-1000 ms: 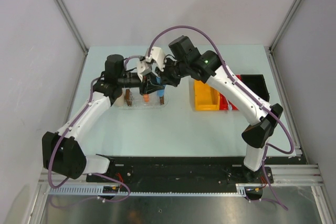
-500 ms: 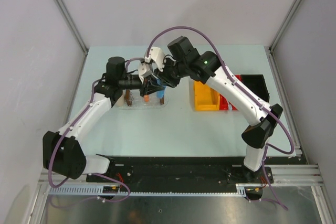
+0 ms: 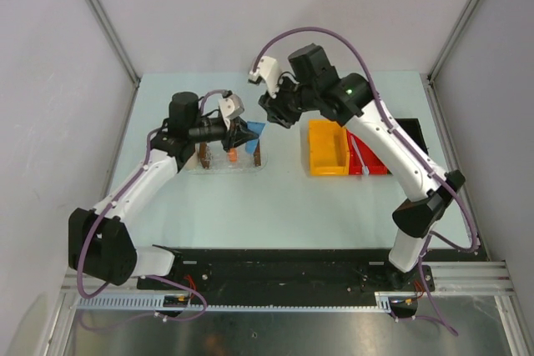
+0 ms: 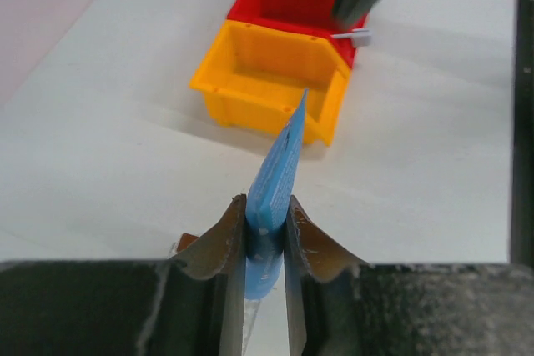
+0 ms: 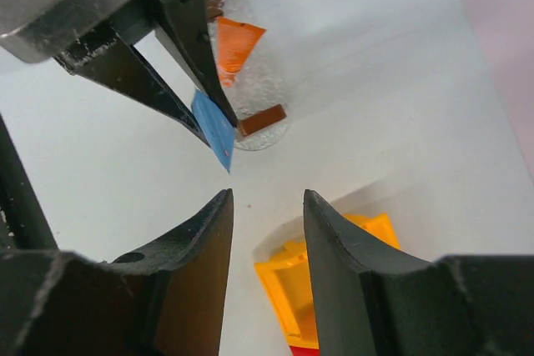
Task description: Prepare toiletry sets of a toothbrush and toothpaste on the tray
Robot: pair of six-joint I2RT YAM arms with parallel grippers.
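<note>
Pale table (image 3: pixel 275 198) below: left gripper (image 4: pixel 267 218) pinches blue toothpaste tube (image 4: pixel 282 156) across its flat faces (light, squashy, probably slippery). Right gripper (image 5: pixel 267 206) gapes empty.

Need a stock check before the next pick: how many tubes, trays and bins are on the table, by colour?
orange tube: 1
blue tube: 1
clear tray: 1
yellow bin: 1
red bin: 1
black bin, partly behind the arm: 1
Total: 6
</note>
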